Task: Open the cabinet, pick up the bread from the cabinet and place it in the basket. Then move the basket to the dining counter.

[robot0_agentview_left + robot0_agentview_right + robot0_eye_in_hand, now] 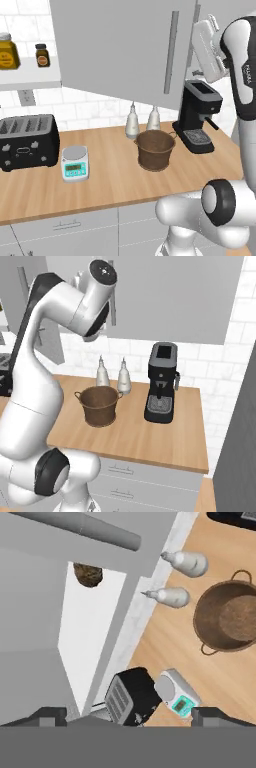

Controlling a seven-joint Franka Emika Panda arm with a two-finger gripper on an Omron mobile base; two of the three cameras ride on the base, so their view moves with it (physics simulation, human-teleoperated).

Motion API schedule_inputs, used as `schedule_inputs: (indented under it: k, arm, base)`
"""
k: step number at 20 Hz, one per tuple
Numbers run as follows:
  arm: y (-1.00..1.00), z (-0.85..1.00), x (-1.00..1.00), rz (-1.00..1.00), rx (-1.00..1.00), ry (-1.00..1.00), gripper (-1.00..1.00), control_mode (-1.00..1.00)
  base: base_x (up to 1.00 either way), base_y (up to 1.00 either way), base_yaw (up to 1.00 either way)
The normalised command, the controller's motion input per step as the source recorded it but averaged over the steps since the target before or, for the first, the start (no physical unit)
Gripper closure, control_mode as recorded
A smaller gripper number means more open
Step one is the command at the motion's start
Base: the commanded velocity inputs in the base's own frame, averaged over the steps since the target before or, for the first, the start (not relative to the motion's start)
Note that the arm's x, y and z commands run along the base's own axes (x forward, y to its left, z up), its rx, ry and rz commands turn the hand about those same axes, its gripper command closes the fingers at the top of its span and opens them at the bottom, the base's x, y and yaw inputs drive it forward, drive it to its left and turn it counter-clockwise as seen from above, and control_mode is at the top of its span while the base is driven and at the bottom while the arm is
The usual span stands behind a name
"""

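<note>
Lighting even and bright — rendered frames, slightly soft.

Diffuse light, no glare; no visible shadows lie on the worktop [110, 175] beside the basket [155, 149] and toaster [27, 141]. Edges are mildly blurred and pixelated — no marked distortion at the borders.

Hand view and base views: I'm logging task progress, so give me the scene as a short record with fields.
cabinet: door swung open, pale shelf visible in the hand view
bread: on the shelf, not yet picked
basket: empty, upright on the wood worktop, in front of two white bottles
end effector: raised near the cabinet, fingers apart, holding nothing
nearby: coffee machine, toaster, kitchen scale
</note>
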Motion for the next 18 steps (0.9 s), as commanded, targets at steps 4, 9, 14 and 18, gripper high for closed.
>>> schedule_inputs:
  k: [4,9,14,18]
  arm:
    - [0.30,-0.07,0.87,0.28,0.37,0.14,-1.00,-1.00]
    - [0.99,0.00,0.04,0.33,0.20,0.01,-1.00,-1.00]
    - [1.00,0.07,-0.07,0.33,0.15,0.02,-1.00,-1.00]
    - [1.00,0.38,-0.31,0.33,0.08,0.21,-1.00,-1.00]
  base:
    - [0.00,0.00,0.00]
    - [0.00,0.00,0.00]
    - [0.00,0.00,0.00]
    - [0.00,0.00,0.00]
